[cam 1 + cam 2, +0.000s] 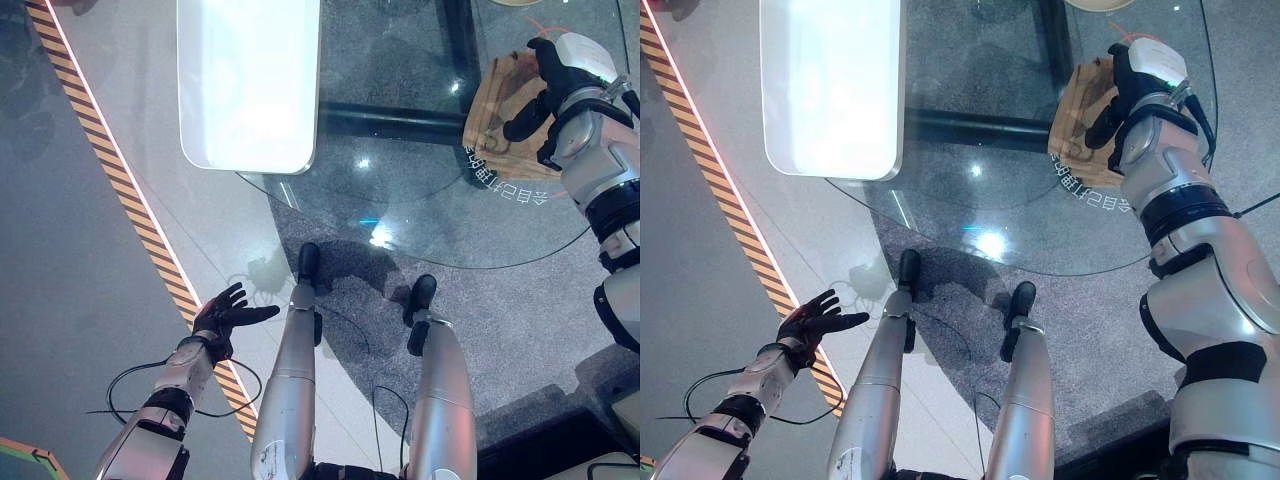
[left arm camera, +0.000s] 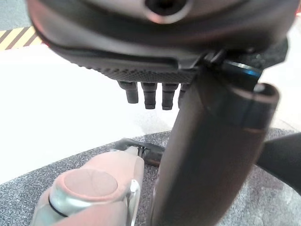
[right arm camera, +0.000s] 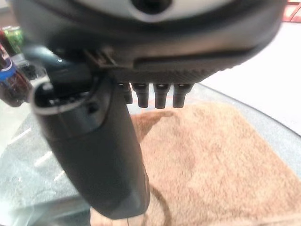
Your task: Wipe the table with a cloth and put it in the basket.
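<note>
The main risk, as I judged it, was the cloth (image 1: 500, 110) bunching or sliding off the round glass table (image 1: 400, 220), since it lay close to the table's right edge and a sweep outward with a light, flat touch could push it over the rim rather than drag it across the glass. A second risk was that the wipe would cover only that edge, leaving the middle untouched. The right hand (image 1: 1118, 95) was stretched forward over the brown cloth, palm down, wrist bent, thumb hanging beside the fabric; in the right wrist view its fingers (image 3: 155, 96) ran straight and side by side above the cloth, not curled round it, and whether they pressed on it I could not tell. The left hand (image 1: 228, 315) hung low and well apart from the table, out over the floor beside the striped floor tape (image 1: 110, 170), fingers spread and relaxed, holding nothing. A white tray (image 1: 250, 80) lay across the table's far left edge.
</note>
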